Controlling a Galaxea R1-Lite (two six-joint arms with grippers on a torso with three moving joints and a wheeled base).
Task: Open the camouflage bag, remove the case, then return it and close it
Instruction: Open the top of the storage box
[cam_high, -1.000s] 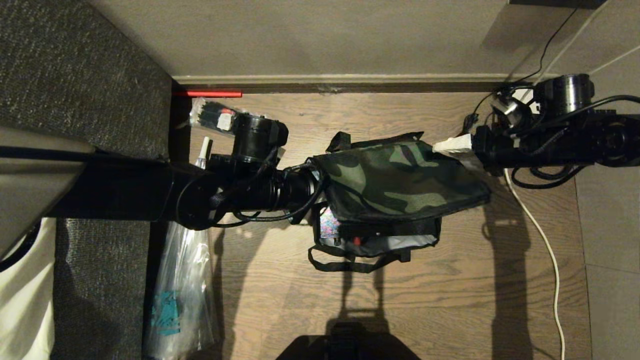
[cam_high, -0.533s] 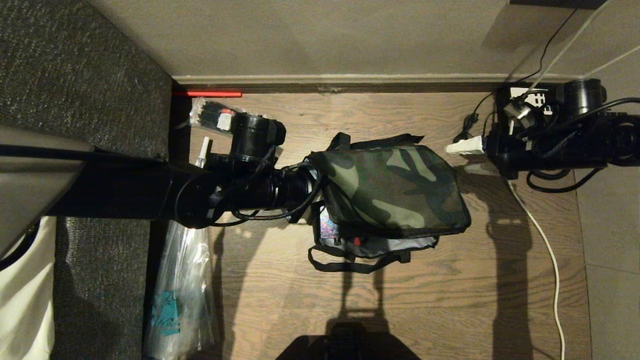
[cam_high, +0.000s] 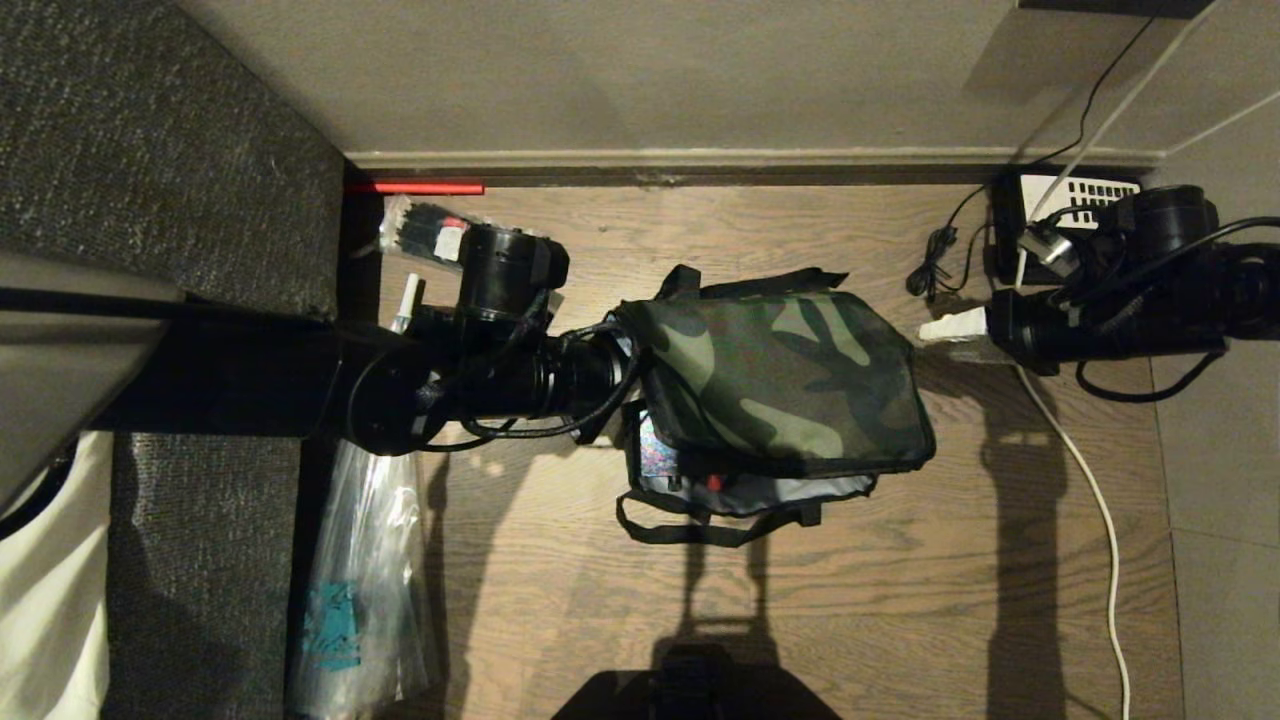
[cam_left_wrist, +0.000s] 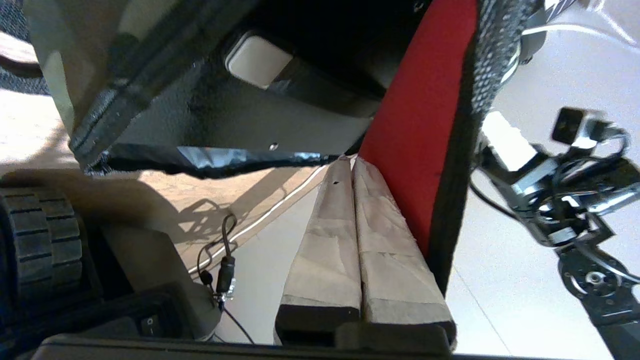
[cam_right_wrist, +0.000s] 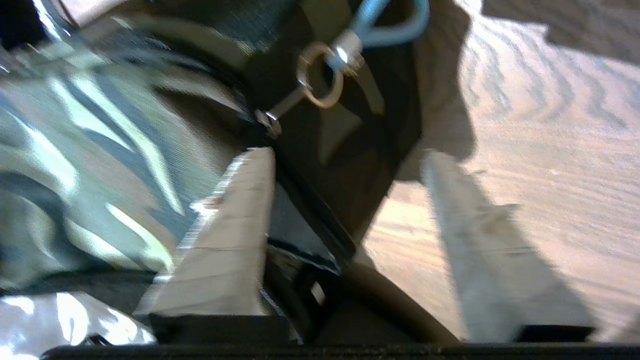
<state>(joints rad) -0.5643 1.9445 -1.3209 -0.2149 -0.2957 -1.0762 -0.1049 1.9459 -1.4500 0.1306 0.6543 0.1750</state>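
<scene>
The boxy green-and-black camouflage fabric bag (cam_high: 775, 385) sits mid-floor on the wood planks (cam_high: 850, 600), flap draped over the top, silvery lining and a red spot peeking out at its near edge. The left gripper (cam_left_wrist: 352, 165) has its taped fingers pinched together at the red inner edge of the flap. The right gripper (cam_right_wrist: 345, 200) hangs off the bag's right side, fingers spread, nothing in them, the zipper pull ring (cam_right_wrist: 320, 82) just ahead. This looks like the closing stage: the next move calls for catching that ring. The speckled case is partly visible in the bag's open near-left corner. A clear plastic bag (cam_high: 365, 570) lies along the floor's left edge, and a white cable (cam_high: 1085, 490) trails at the right.
</scene>
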